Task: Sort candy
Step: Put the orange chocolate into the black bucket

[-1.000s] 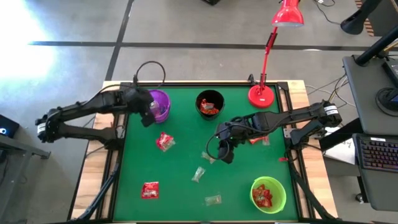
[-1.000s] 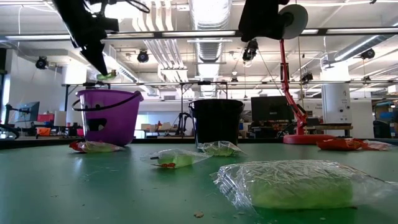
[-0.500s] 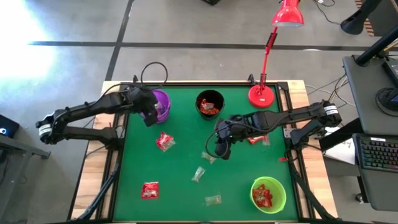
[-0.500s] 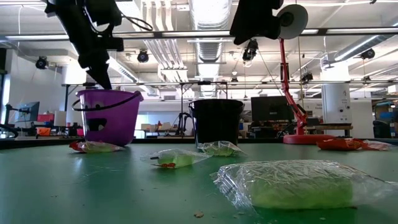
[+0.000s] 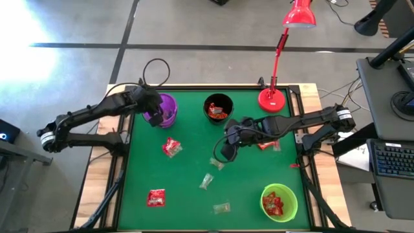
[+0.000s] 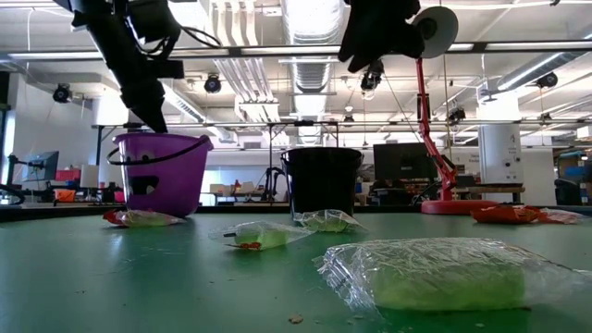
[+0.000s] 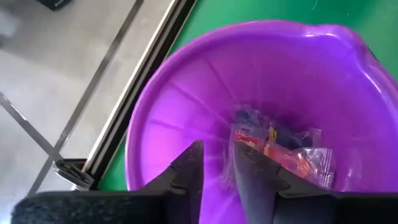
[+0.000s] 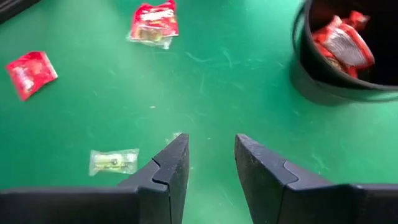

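Observation:
My left gripper (image 5: 155,118) hangs over the purple cup (image 5: 165,110), fingers slightly open (image 7: 217,155) and pointing down into it. They hold nothing. Wrapped candy (image 7: 280,149) lies on the cup's bottom. My right gripper (image 5: 224,154) hovers open (image 8: 211,149) above the green mat, just beyond a clear candy (image 5: 217,163). Loose on the mat are two red candies (image 5: 171,147) (image 5: 156,197), two more clear ones (image 5: 207,180) (image 5: 221,208) and an orange-red one (image 5: 268,145) under the right arm.
A black cup (image 5: 218,108) with red candy stands at the far middle. A green cup (image 5: 279,202) with red candy stands at the near right. A red desk lamp's base (image 5: 272,100) sits in the far right corner. Bare mat lies between the scattered sweets.
A second ago a pale candy showed in my left gripper's fingers above the purple cup's rim; it is gone from them now, and the gripper has shifted a little toward the far edge over the cup. My right gripper has drifted toward the far edge, away from the clear candy.

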Available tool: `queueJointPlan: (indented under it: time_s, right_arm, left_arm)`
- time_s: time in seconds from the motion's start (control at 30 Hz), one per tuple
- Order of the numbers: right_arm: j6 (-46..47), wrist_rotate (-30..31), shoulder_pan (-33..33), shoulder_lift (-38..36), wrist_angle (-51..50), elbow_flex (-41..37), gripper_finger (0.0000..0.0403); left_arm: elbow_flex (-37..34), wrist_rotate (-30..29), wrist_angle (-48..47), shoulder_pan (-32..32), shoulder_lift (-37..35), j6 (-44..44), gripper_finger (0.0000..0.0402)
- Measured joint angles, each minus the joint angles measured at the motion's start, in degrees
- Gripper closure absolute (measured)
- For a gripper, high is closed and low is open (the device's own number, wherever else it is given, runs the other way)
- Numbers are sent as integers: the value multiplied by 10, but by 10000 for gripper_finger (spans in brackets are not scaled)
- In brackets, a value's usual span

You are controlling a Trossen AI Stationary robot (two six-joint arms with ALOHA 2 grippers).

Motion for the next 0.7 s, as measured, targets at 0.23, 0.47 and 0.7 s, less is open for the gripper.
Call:
queueJointPlan:
  time_s: [0.23,0.47,0.7]
  right_arm:
    - [113,58,-2,0,-54,-30,245]
    - [232,59,-4,0,-106,-68,211]
    - [389,55,-11,0,-156,-120,197]
  left_arm:
    - [34,-1,6,0,-1,11,305]
    - [82,0,7,0,-1,31,303]
    - [93,0,4,0,-2,32,303]
